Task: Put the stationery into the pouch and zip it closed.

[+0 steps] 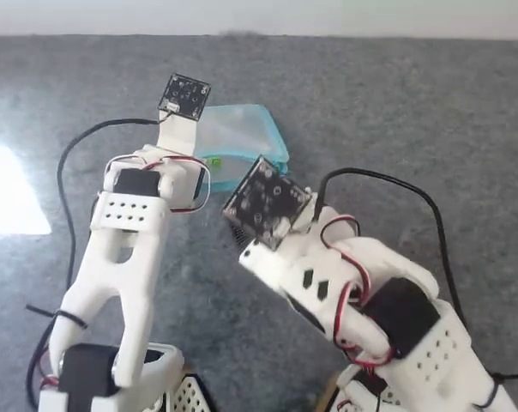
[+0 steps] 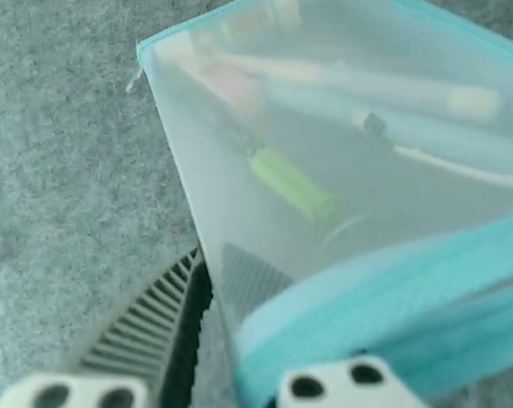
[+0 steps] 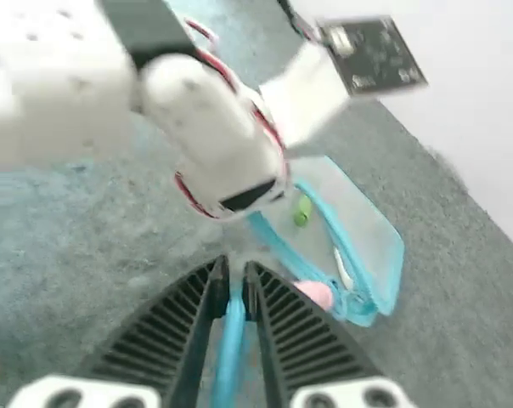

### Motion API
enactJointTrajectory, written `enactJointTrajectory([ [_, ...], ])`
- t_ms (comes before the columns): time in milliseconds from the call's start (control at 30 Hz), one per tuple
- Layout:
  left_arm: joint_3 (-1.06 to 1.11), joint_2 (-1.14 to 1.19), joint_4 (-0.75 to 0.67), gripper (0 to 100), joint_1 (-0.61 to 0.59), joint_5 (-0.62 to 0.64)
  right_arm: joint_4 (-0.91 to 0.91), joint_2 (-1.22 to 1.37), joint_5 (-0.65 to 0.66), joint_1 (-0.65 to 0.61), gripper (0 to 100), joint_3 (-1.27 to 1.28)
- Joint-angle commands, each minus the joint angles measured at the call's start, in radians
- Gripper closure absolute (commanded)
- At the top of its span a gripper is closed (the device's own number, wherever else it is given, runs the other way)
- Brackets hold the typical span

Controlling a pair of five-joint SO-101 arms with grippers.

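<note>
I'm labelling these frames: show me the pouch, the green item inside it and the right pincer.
pouch (image 1: 242,130), high view, its translucent side panel.
green item (image 2: 295,187), left wrist view, middle of its body, seen through the pouch.
right pincer (image 3: 233,272), right wrist view, midway between its fingertips.

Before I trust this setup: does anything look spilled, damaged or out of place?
Nothing stands out. The stationery, a green stick among it, lies inside the translucent plastic pouch with teal trim, which looks undamaged on the grey felt table.

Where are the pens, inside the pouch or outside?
Inside. Through the clear wall of the pouch, the left wrist view shows pens and a green item lying within.
</note>
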Motion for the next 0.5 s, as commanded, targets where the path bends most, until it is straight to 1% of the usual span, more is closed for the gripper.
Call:
enactJointTrajectory([
  [0, 0.008, 0.097, 0.003, 99, 0.026, 0.02, 0.002, -0.019, -0.005, -0.065, 99.1, -0.083],
  [100, 0.01, 0.095, 0.008, 99, 0.092, 0.023, -0.027, -0.012, -0.011, -0.096, 99.1, -0.077],
  [167, 0.01, 0.095, 0.008, 99, 0.141, 0.051, -0.045, 0.007, -0.011, -0.113, 99.1, -0.078],
  [233, 0.012, 0.095, 0.011, 99, 0.167, 0.063, -0.028, 0.015, -0.005, -0.113, 99.1, -0.077],
  [267, 0.021, 0.094, 0.012, 99, 0.166, 0.063, 0.008, 0.015, -0.005, -0.102, 99.1, -0.077],
  [333, 0.033, 0.086, 0.014, 99, 0.144, 0.075, 0.102, -0.007, 0.003, -0.027, 99.1, -0.061],
  [367, 0.03, 0.086, 0.015, 99, 0.124, 0.092, 0.119, -0.018, 0.011, 0.012, 99.0, -0.029],
  [433, 0.015, 0.086, 0.006, 99, 0.072, 0.126, 0.044, -0.027, -0.006, 0.085, 98.5, 0.092],
  [467, 0.002, 0.086, 0.003, 99, 0.051, 0.146, -0.022, -0.027, -0.048, 0.113, 97.2, 0.166],
])
